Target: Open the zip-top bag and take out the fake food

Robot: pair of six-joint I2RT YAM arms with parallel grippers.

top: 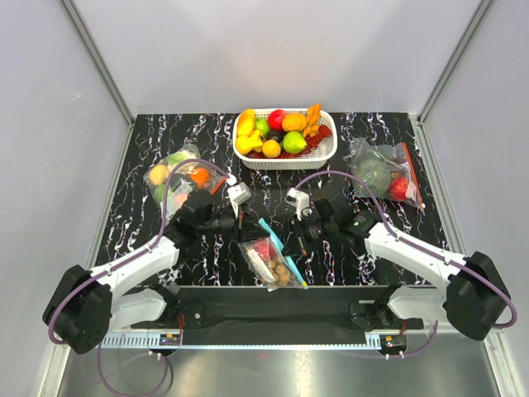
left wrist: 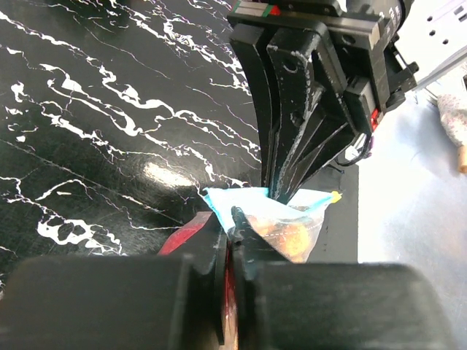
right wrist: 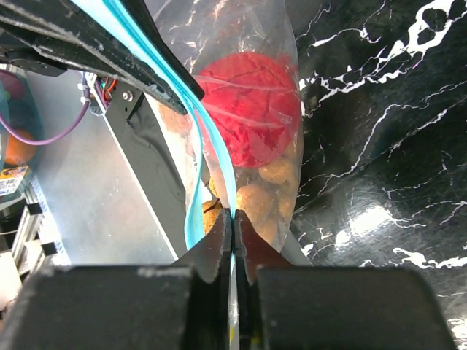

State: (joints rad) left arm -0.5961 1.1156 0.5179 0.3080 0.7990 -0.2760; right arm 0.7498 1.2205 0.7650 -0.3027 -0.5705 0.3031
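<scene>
The zip-top bag (top: 273,263), fake food (right wrist: 248,109) inside, sits at the 6 o'clock edge of the table (top: 207,136), teal strip (top: 282,252) running 11 to 5 o'clock, both arms equally near: left jaws from 9 o'clock and right jaws from 3 each pinching its mouth.

The zip-top bag (right wrist: 244,40) is clear crinkly plastic, the table (right wrist: 379,146) glossy marbled, the fingers (right wrist: 211,254) matt.

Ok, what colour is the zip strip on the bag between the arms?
Teal-blue. The zip strip of the zip-top bag shows best in the right wrist view.
</scene>
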